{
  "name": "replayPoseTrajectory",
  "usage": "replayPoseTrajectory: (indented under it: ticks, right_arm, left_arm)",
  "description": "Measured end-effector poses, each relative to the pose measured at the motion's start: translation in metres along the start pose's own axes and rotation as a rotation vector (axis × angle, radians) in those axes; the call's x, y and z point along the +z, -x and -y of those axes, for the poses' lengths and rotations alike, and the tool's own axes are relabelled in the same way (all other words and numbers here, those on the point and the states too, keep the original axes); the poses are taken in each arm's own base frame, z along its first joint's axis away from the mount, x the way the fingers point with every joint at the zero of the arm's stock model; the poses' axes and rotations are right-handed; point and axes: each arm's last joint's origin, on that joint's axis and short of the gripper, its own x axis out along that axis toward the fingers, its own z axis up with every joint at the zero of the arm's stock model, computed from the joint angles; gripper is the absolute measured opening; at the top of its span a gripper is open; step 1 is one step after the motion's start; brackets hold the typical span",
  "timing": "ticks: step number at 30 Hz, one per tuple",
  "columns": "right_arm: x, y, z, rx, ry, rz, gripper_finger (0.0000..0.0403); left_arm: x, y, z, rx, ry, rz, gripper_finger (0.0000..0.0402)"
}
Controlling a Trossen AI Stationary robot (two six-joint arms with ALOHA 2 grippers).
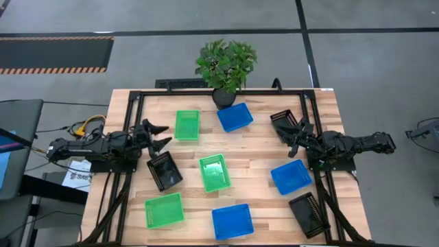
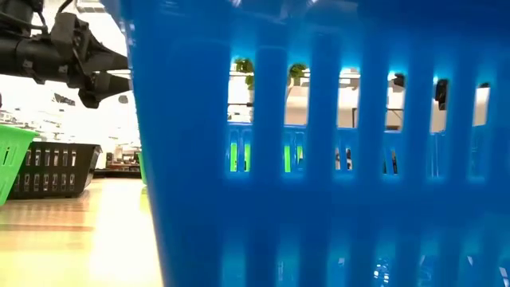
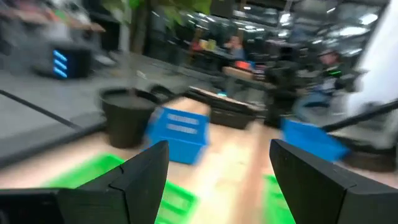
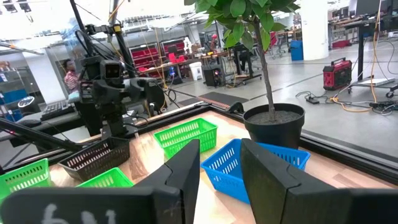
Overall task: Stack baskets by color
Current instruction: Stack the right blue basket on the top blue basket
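Nine baskets lie apart on the wooden table, each resting on its base. The green ones are at the far left [image 1: 186, 125], the middle [image 1: 215, 172] and the near left [image 1: 164, 210]. The blue ones are at the far middle [image 1: 234, 116], the right [image 1: 291, 176] and the near edge [image 1: 232, 221]. The black ones are by the left arm [image 1: 164, 170], at the far right [image 1: 285, 122] and the near right [image 1: 309, 214]. My left gripper [image 1: 159, 136] [image 3: 217, 180] hovers open at the left edge. My right gripper [image 1: 296, 134] [image 4: 221, 168] hovers open above the far-right black basket's near end, with nothing between its fingers.
A leafy plant in a dark pot [image 1: 226, 68] stands at the table's far edge, behind the far blue basket. A black frame [image 1: 130, 103] runs round the tabletop. In the low view the near blue basket [image 2: 319, 159] fills most of the picture. Bare wood shows between the baskets.
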Motion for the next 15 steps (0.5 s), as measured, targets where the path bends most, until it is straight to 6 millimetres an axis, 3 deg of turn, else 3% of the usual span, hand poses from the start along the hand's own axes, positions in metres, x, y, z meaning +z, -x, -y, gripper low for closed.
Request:
replayPoseTrajectory:
  ticks: [3, 8, 15]
  right_arm:
    - [0.0, 0.0, 0.0, 0.0, 0.0, 0.0, 0.014]
    - [0.0, 0.0, 0.0, -0.001, 0.012, 0.0, 0.0141]
    - [0.0002, -0.0005, 0.0013, -0.017, 0.182, 0.002, 0.0137]
  left_arm:
    - [0.0003, 0.0, -0.0009, 0.032, -0.008, 0.008, 0.0268]
    - [0.0003, 0.0, -0.0007, 0.026, 0.231, 0.01, 0.0268]
    - [0.0012, 0.0001, -0.0024, 0.081, 0.454, 0.045, 0.0267]
